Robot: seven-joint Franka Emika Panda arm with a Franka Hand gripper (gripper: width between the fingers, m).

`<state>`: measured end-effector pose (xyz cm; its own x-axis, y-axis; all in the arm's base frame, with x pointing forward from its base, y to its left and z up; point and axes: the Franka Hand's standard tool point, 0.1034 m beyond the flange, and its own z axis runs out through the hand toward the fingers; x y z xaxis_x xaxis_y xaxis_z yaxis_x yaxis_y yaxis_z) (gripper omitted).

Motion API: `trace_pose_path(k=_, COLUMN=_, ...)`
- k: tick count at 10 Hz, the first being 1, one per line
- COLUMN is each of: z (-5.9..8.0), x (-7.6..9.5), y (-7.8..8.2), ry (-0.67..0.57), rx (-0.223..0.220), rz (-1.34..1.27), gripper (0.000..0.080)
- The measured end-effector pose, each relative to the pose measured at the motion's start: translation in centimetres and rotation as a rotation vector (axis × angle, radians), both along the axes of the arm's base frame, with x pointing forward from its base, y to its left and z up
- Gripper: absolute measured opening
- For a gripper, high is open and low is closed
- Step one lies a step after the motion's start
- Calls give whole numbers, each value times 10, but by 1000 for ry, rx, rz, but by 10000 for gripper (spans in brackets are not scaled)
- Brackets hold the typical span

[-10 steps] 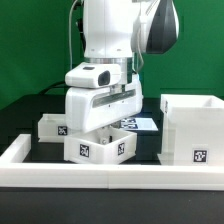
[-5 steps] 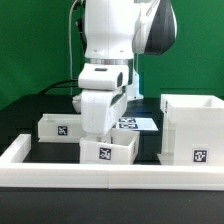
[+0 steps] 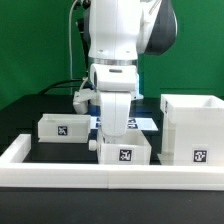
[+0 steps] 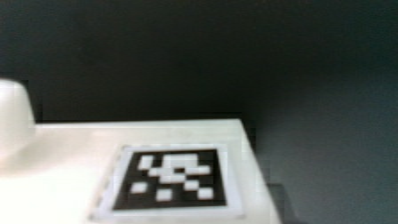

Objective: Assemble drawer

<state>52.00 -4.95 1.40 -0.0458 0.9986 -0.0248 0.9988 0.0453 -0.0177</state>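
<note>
My gripper [image 3: 116, 131] reaches down into a small white tray [image 3: 125, 151] and is shut on it; the fingertips are hidden behind the tray's wall. The tray's marker faces the camera, and the tray sits low just behind the front wall. In the wrist view the tray [image 4: 71, 150] and its marker fill the lower part, blurred, and no fingers show. The tall open white box casing [image 3: 193, 128] stands just to the exterior view's right of the held tray. The second small tray [image 3: 62, 127] rests on the table at the left.
A low white border wall [image 3: 100, 178] runs along the front and up the left side. The marker board [image 3: 143, 123] lies behind the arm. A rounded white shape [image 4: 11, 115] shows at the wrist view's edge; I cannot tell what it is.
The gripper has carried the small tray toward the exterior view's right, close to the box casing, and turned it so that its marker face is square to the camera.
</note>
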Motion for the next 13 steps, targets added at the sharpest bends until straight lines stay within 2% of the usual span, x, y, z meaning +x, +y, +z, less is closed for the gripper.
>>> trace_pose_path(k=4, z=1, x=9, y=35, ry=1, rx=17, rz=-78, gripper=41)
trace_pose_path(k=13, z=-3, x=7, y=43, ry=-8, rx=25, rz=-94, gripper=41)
